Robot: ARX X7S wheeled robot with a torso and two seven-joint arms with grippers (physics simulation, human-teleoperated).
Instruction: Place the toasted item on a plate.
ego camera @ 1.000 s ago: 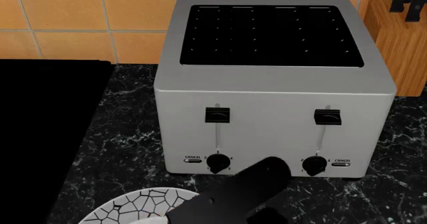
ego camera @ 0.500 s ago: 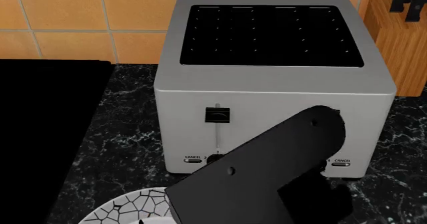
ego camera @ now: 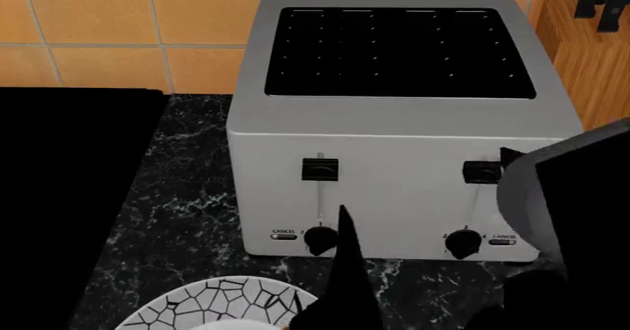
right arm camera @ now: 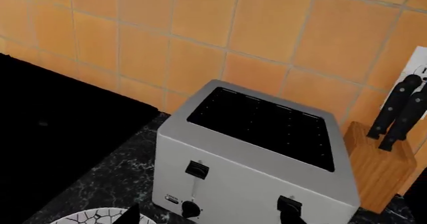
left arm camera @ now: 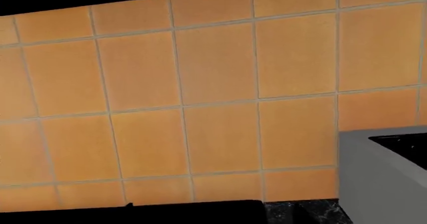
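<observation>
The toasted item is hidden from every view. The plate [ego camera: 221, 304], white with black cracked-mosaic lines on its rim, pokes in at the head view's bottom edge, left of the toaster, and also shows in the right wrist view as the plate [right arm camera: 87, 217]. My right gripper [right arm camera: 210, 216] is open, facing the toaster's front, its two dark fingertips [right arm camera: 131, 215] spread wide with nothing between them. In the head view one black finger [ego camera: 347, 278] points up in front of the toaster. The left gripper's fingertips show, spread apart, at the left wrist view's bottom edge.
A silver toaster [ego camera: 403, 190] with a black slotted top stands on the black marble counter [ego camera: 187, 212], both levers [ego camera: 320, 169] up. A wooden knife block [ego camera: 595, 57] stands at its right. A black cooktop [ego camera: 69, 197] lies left. Orange tiles [left arm camera: 200, 83] back it all.
My right arm has risen and swung from the middle to the right of the head view, uncovering the toaster's right lever and knob. One finger now points up before the toaster.
</observation>
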